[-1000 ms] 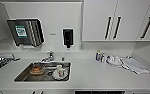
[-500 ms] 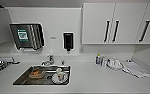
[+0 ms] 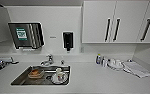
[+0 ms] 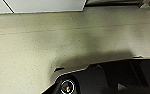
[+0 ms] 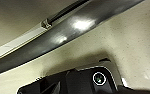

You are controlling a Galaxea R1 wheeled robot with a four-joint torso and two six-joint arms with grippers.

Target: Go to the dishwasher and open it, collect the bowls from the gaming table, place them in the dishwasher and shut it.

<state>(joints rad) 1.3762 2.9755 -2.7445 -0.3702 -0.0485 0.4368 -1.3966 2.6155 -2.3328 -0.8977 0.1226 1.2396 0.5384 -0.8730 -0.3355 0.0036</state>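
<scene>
White counter (image 3: 96,80) with sink (image 3: 21,78) (dishes inside); arms seemingly hang floorward.

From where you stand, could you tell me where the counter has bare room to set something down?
The widest bare patch of the counter lies between the sink and the folded cloth, in front of the small bottles and white dishes. The sink itself is crowded with a brown container and a plate. The back right corner is cluttered too.

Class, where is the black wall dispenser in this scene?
In the head view, the black dispenser hangs on the wall above the tap, between the paper-towel dispenser and white cabinets.
</scene>
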